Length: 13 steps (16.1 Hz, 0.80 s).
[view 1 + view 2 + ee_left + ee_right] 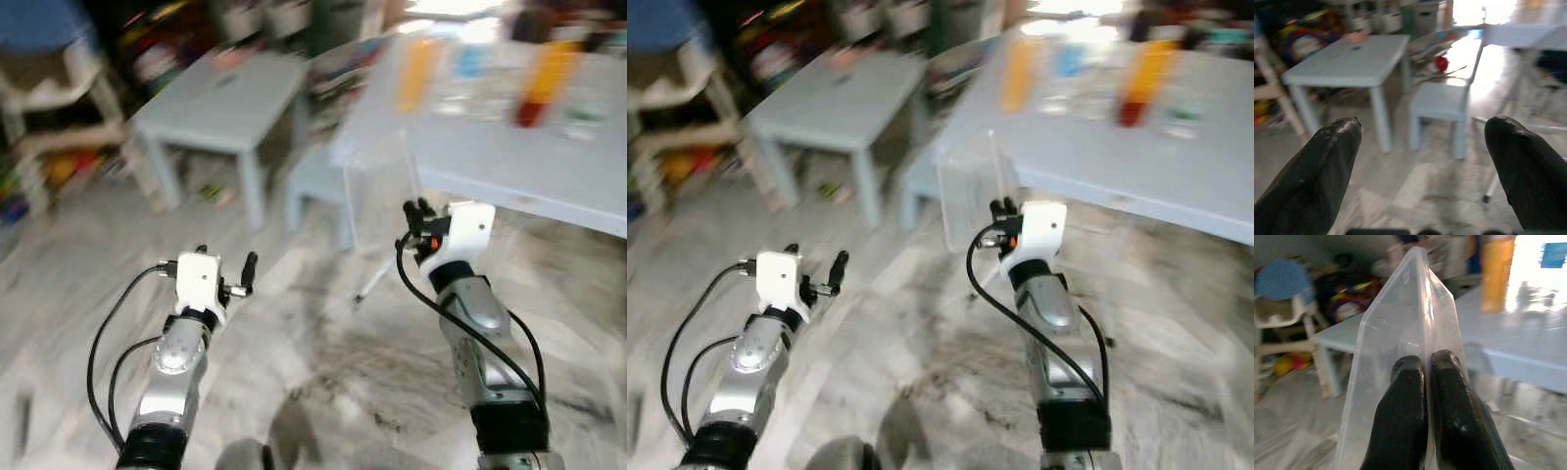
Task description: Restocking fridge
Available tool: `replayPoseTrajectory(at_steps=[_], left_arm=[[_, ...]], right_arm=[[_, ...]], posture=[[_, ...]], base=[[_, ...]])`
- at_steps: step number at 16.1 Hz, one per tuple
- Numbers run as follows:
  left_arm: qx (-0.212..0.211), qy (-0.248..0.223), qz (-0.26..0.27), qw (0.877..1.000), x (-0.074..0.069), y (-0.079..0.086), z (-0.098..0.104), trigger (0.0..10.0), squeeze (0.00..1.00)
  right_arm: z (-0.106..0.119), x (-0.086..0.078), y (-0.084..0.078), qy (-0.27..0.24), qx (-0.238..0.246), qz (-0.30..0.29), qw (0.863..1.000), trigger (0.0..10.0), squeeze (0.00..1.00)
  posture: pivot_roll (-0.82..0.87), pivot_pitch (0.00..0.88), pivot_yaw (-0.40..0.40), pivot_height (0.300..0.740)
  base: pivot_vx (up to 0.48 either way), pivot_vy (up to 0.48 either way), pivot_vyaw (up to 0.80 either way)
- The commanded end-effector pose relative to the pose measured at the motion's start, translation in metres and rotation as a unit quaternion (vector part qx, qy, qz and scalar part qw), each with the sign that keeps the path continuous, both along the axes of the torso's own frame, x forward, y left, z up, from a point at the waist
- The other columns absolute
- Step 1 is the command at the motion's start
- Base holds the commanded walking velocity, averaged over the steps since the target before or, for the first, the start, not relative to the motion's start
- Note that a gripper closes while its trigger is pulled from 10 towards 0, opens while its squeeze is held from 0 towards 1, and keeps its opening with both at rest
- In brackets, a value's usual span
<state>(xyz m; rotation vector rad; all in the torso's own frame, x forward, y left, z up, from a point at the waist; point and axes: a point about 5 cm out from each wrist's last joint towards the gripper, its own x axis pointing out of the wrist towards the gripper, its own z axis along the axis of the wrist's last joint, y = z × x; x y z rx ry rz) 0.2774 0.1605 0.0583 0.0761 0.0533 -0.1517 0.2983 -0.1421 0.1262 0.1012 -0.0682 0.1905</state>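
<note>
I see my right gripper point(1426, 369) pinching the wall of a clear plastic container point(1405, 318) held up beside the big table point(509, 166), while my left gripper point(1422, 142) hovers spread wide.

Bottles point(541, 80) on pale table point(509, 162)

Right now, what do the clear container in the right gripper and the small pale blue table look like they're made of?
The clear container looks like thin glossy plastic: see-through, with shiny edges. The small pale blue table seems matte painted wood or plastic; blur leaves that open.
</note>
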Motion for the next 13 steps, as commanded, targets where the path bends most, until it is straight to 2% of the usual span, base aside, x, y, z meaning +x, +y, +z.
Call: replayPoseTrajectory(at_steps=[1, 9, 13], left_arm=[[0.005, -0.002, 0.005, 1.0, 0.0, 0.002, 0.001, 10.0, 0.0], [0.007, -0.003, -0.009, 1.0, 0.003, -0.004, 0.001, 10.0, 0.0], [0.008, -0.006, -0.015, 1.0, 0.005, -0.01, 0.002, 10.0, 0.0]], right_arm=[[0.003, 0.001, 0.004, -0.007, 0.002, 0.008, 1.0, 10.0, 0.0], [-0.002, 0.001, 0.006, -0.001, 0.0, 0.008, 1.0, 10.0, 0.0], [-0.005, 0.0, 0.012, 0.002, 0.004, 0.02, 1.0, 10.0, 0.0]], posture=[[-0.01, 0.0, 0.021, 0.74], [-0.02, 0.0, 0.018, 0.74], [-0.02, 0.0, 0.015, 0.74]], base=[[0.0, -0.428, 0.8], [0.0, -0.431, 0.8], [0.0, -0.399, 0.8]])
